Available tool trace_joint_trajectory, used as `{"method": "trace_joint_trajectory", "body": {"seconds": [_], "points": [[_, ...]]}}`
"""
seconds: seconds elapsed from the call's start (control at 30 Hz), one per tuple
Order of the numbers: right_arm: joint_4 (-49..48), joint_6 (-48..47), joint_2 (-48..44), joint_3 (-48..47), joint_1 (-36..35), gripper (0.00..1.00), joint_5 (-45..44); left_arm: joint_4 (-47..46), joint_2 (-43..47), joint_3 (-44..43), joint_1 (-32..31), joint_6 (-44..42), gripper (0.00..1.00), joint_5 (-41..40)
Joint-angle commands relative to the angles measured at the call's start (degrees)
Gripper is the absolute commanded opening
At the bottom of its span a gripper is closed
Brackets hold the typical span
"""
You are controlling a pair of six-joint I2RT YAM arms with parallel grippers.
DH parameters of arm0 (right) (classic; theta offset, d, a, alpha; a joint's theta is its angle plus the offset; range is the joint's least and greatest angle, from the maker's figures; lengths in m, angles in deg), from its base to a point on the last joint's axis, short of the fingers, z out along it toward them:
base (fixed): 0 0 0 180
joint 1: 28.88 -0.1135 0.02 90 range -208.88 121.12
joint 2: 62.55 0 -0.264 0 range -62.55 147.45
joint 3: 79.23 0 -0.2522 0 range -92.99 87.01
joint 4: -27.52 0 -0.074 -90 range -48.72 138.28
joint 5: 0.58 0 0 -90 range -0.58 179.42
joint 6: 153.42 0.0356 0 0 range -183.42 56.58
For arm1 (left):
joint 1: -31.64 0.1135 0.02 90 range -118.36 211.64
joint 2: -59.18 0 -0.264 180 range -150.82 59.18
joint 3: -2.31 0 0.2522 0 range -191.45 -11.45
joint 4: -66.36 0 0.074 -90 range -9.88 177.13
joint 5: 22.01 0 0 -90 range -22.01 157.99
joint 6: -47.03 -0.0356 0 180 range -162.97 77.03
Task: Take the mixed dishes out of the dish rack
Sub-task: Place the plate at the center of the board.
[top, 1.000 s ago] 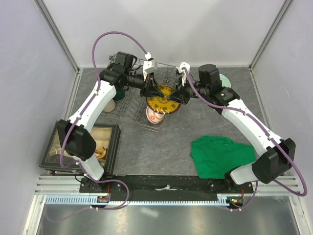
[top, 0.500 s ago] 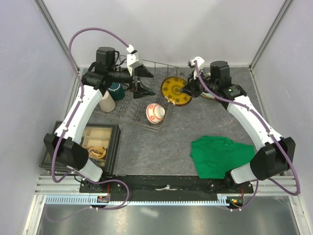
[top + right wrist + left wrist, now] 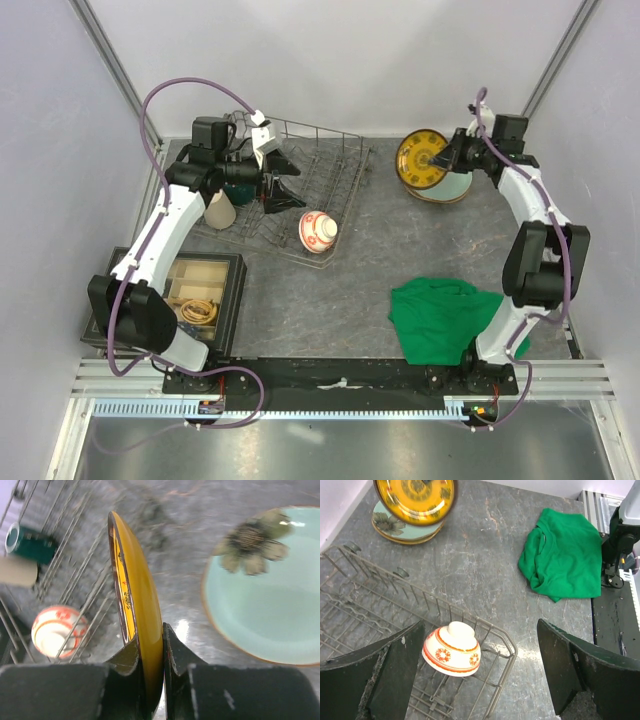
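Note:
My right gripper [image 3: 447, 158] is shut on the rim of the yellow-patterned plate [image 3: 422, 158], held on edge above the pale mint-green plate [image 3: 458, 188] at the back right. In the right wrist view both fingers pinch the yellow plate [image 3: 137, 595] beside the mint plate [image 3: 265, 600]. The dish rack [image 3: 335, 165] holds an upturned red-and-white bowl [image 3: 318, 230] at its near corner. A beige cup [image 3: 221, 210] and a dark green mug [image 3: 243, 190] sit at its left. My left gripper [image 3: 285, 185] hangs open over the rack, above the bowl [image 3: 452, 650].
A crumpled green cloth [image 3: 450, 315] lies on the table at the front right. A black-framed compartment tray [image 3: 175, 295] sits at the front left. Cage walls close in the back and both sides.
The left gripper opened, let go of the yellow plate and drew back left over the rack. The right arm carried the plate from the rack to the back right, over the mint plate.

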Motion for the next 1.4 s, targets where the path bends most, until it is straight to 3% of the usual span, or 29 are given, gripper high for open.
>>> {"method": "trace_joint_trajectory", "body": {"seconds": [0.0,0.33,0.97,1.17,1.37], "points": [[-4.9,6.9,6.0,-6.0,4.9,0.00,4.6,-1.4,1.4,1.5,0.5,-3.1,0.99,0.1],[-5.0,5.8,18.1,-12.7,8.8,0.00,1.7,-1.4,-1.3,2.2,0.5,-3.2,0.99,0.8],[-5.1,3.5,25.6,-17.5,9.2,0.04,-2.1,-1.4,-3.6,2.5,0.6,-2.9,0.99,1.3],[-5.1,3.5,26.1,-17.6,9.2,0.14,-2.2,-1.3,-3.5,3.1,0.7,-3.2,0.99,1.2],[-5.1,3.3,25.9,-17.1,9.2,0.36,-2.5,-1.1,-3.5,3.3,0.7,-3.2,0.99,1.4]]}}
